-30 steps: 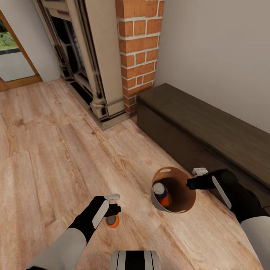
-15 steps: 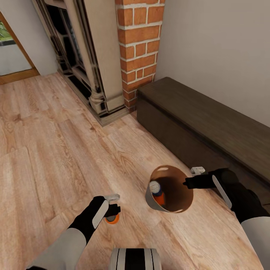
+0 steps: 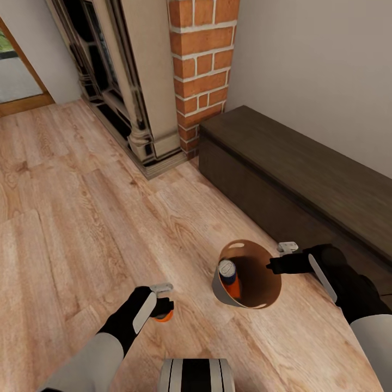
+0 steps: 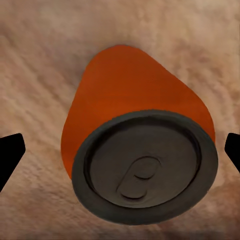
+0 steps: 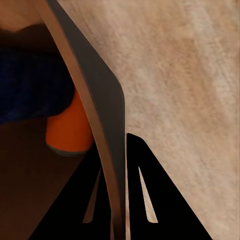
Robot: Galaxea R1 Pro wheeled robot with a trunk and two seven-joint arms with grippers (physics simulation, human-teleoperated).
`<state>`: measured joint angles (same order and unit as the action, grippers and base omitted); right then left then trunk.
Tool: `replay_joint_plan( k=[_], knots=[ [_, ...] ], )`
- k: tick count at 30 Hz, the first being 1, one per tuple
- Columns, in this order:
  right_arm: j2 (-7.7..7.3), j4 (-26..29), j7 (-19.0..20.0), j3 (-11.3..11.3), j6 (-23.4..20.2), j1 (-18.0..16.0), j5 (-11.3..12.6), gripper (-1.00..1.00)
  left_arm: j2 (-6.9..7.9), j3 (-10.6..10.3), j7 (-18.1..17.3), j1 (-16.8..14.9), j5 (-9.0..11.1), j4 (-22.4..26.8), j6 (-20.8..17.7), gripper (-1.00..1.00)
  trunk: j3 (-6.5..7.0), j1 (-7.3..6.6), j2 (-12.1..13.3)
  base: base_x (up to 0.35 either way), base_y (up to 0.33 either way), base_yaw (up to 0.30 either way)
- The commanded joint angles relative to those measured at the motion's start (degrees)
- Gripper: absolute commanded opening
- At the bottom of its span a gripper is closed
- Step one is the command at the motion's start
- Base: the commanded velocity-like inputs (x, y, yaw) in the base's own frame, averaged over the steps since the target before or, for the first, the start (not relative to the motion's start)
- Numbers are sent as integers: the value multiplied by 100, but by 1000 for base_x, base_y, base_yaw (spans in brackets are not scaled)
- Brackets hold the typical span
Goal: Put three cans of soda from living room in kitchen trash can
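My right gripper [image 3: 274, 266] is shut on the rim of the tash can [image 3: 216, 293], a grey pail with a copper-brown inside, held tilted above the wood floor. Inside it lie a dark blue can of soda [image 3: 227, 270] and an orange one [image 3: 234, 289]. The right wrist view shows the pail wall [image 5: 97, 100] pinched in that gripper [image 5: 116, 200], with the orange can [image 5: 67, 132] and blue can [image 5: 30, 85] beyond it. My left gripper [image 3: 161, 306] is open over the third can, orange [image 3: 165, 316], whose dark top [image 4: 145, 172] faces the wrist camera.
A red-brick column [image 3: 201, 71] and a cream fireplace surround [image 3: 139, 81] stand ahead. A long dark wooden bench [image 3: 294, 163] runs along the right wall, close to my right arm. A doorway [image 3: 16, 81] opens at the far left. Wood floor [image 3: 81, 218] spreads to the left.
The whole view has shifted, so the camera moved. The right gripper keeps its hold. The blue can has shifted a little inside the pail.
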<state>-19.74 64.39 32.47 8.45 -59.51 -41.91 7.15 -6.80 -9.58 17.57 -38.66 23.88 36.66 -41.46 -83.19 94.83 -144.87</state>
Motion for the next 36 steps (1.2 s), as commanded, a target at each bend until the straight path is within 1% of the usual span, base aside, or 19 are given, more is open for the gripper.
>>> replay_joint_plan(
  k=[1,3,4,6,9,14,18,26,36],
  knots=[
    [-1,2,56,-1,-49,-1,191,-100,4,0,-9,6,-5,-13,3,100,0,-1,0,0,0,0],
    [-2,3,57,-1,-49,-1,191,-100,12,0,-21,11,-11,-26,14,100,0,-1,0,0,0,0],
    [-3,3,57,-1,-49,-1,191,-100,15,0,-28,16,-11,-31,68,-100,0,-1,0,0,0,0],
    [-4,3,58,-1,-49,-1,191,-100,18,0,-40,22,-8,-39,195,-100,0,-1,0,0,0,0],
    [-4,3,58,-1,-49,-2,191,-100,20,-6,-49,24,-7,-49,261,-100,0,-1,0,0,0,0],
    [-4,3,58,-1,-49,4,191,-100,20,-8,-58,25,0,-51,288,-100,0,-1,0,0,0,0],
    [1,3,58,-1,-49,7,191,-100,20,-4,-131,42,29,-41,295,-100,0,-1,0,0,0,0],
    [13,3,58,-1,-49,7,191,-100,18,34,-137,179,39,52,303,-100,0,-1,0,0,0,0],
    [14,3,58,6,-49,7,186,-100,34,62,-130,244,38,61,399,-100,222,-26,13,0,0,0]
  ],
)
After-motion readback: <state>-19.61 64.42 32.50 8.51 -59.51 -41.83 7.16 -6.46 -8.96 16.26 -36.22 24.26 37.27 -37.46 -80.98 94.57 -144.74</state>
